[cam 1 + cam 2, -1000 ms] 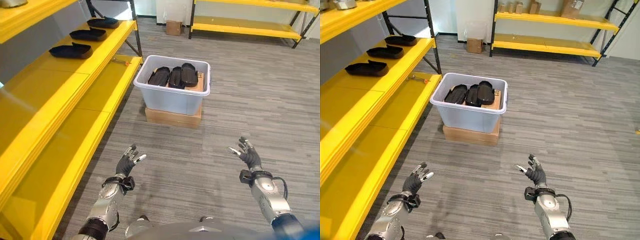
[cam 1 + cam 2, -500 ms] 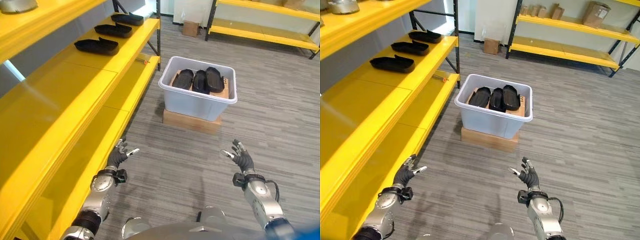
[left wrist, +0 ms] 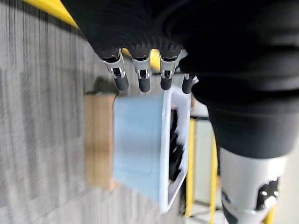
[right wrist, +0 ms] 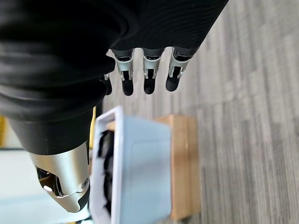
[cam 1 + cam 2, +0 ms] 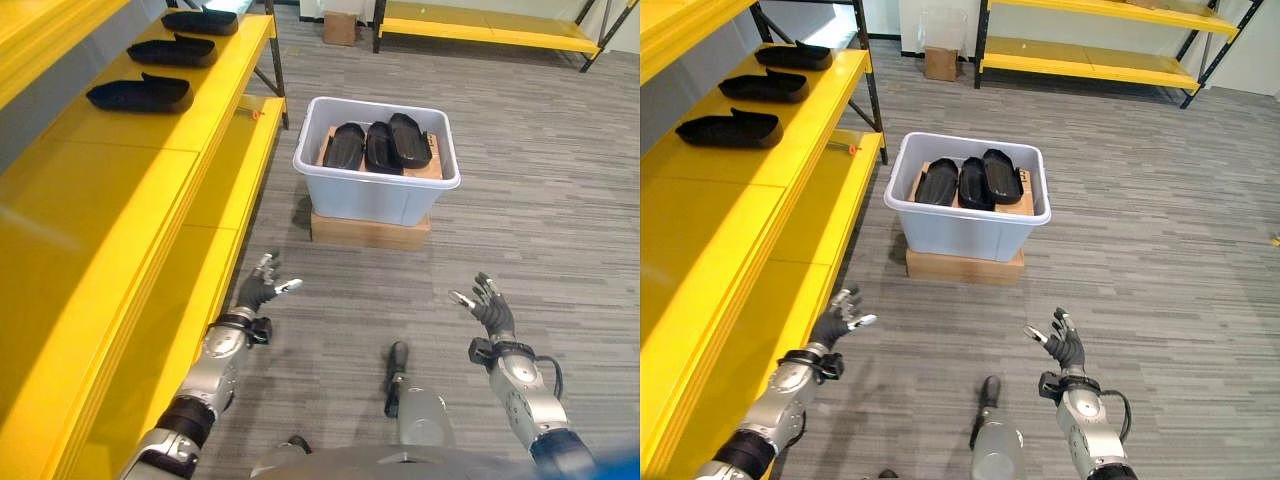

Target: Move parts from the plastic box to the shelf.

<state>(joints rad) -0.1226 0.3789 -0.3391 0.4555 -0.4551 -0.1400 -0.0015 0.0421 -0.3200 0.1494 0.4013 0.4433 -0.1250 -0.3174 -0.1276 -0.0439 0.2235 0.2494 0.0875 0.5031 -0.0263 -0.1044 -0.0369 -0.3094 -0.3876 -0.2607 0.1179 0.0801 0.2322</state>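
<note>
Hovering empty with fingers spread, left hand [image 5: 259, 295] and right hand [image 5: 493, 308], plastic box [image 5: 375, 195] showing its black parts almost whole

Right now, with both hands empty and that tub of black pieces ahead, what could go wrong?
The plastic box sits on a smaller cardboard base, so a heavy reach might tip or slide it. The black parts lie packed side by side, so lifting one may drag its neighbour. The left hand is close to the yellow shelf edge and could knock it. The right hand hangs open.
</note>
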